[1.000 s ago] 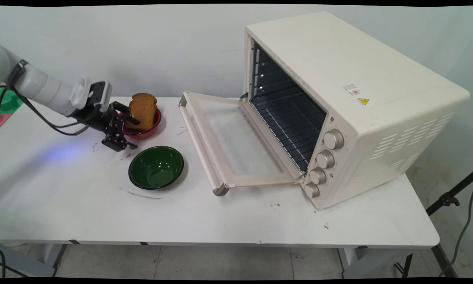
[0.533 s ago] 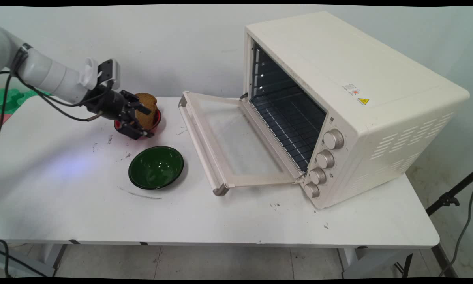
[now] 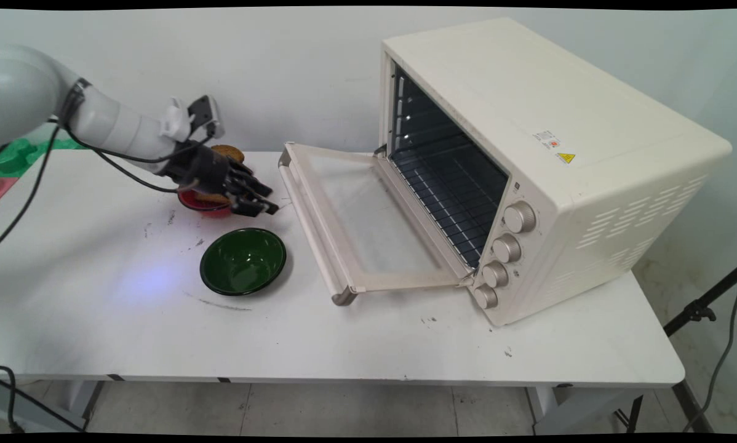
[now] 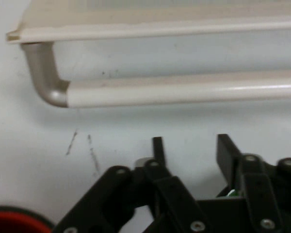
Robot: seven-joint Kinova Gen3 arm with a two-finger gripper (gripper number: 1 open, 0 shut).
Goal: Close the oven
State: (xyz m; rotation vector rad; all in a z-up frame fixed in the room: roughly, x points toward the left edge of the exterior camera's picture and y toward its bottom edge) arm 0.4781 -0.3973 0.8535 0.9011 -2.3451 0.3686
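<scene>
Holding nothing, red bowl beside claw.

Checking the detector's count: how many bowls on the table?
2. A green bowl sits empty near the table's front-left; a red bowl with bread lies behind it, mostly hidden by the pincer. None seen elsewhere.

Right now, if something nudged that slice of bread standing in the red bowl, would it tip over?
Probably. The bread slice seems to stand on edge in the shallow red bowl, mostly hidden behind the gripper, so a light push could topple it. It looks dry and toasted, so likely light, fairly stiff and crumbly.
</scene>
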